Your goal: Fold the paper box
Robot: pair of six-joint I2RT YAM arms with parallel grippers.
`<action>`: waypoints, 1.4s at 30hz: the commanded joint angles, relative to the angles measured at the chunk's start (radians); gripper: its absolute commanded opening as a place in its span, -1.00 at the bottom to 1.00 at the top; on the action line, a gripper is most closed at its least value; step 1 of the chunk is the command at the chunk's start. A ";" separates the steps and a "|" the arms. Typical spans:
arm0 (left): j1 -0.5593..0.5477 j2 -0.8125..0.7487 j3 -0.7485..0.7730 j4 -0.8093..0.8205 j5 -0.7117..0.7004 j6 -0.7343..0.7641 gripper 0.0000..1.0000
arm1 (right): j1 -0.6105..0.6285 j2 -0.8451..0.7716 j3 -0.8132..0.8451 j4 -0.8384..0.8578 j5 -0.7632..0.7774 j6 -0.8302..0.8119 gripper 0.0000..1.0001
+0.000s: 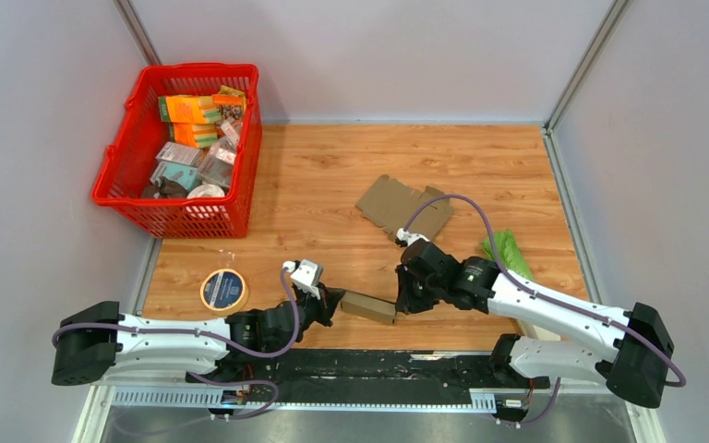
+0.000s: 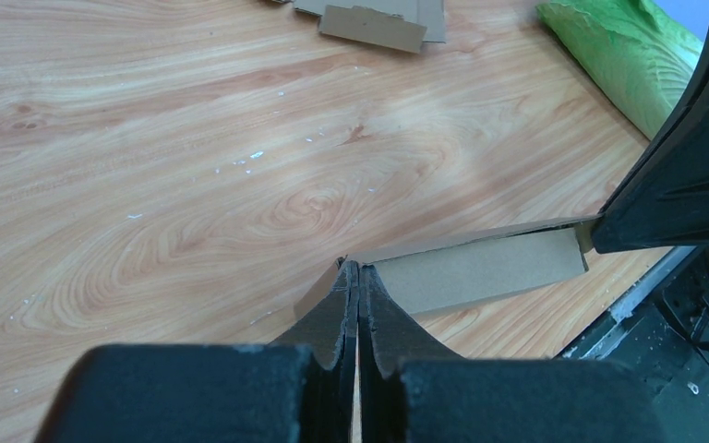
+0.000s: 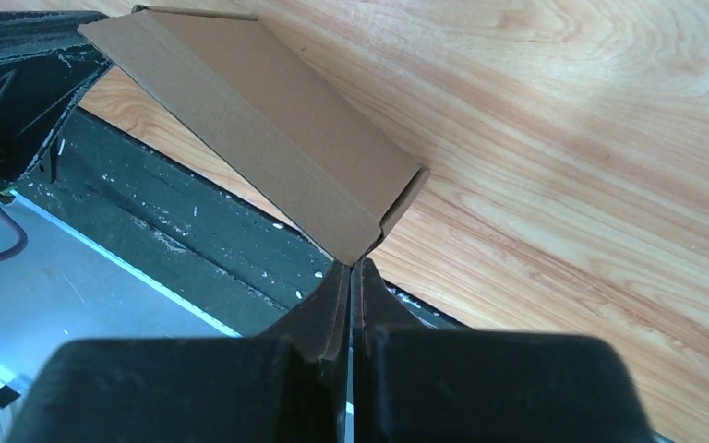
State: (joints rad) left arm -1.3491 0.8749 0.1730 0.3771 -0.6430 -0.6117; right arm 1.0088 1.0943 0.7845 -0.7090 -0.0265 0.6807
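1. Wood-grain table [image 1: 332, 166] is enclosed by pale grey walls [image 1: 378, 55], with the two arm bases at its near edge.
2. The paper box [image 1: 368, 306], a slim brown carton, lies on its side close to the near edge, between the two grippers.
3. The left gripper [image 1: 335, 298] meets the box's left end; its fingers [image 2: 342, 305] are pressed together, an end flap just beside them. Whether card is nipped between them cannot be told.
4. The right gripper [image 1: 402, 301] sits at the box's right end, its fingers [image 3: 332, 295] closed tight, tips touching the box's corner.
5. A flat sheet of cardboard [image 1: 404, 208] lies farther back, mid-table.
6. A red basket [image 1: 115, 171] of packets stands at the far left.
7. A tape roll [image 1: 224, 289] lies near the left arm, and a green cabbage [image 1: 510, 254] near the right arm.
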 commanded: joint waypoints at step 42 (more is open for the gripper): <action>-0.084 0.165 0.011 -0.132 -0.053 -0.039 -1.00 | -0.177 -0.168 -0.309 0.410 -0.230 0.809 0.64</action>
State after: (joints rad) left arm -1.4185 0.9932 0.2070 0.4137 -0.7845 -0.6434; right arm 0.8406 0.9298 0.4931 -0.4026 -0.2531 1.3846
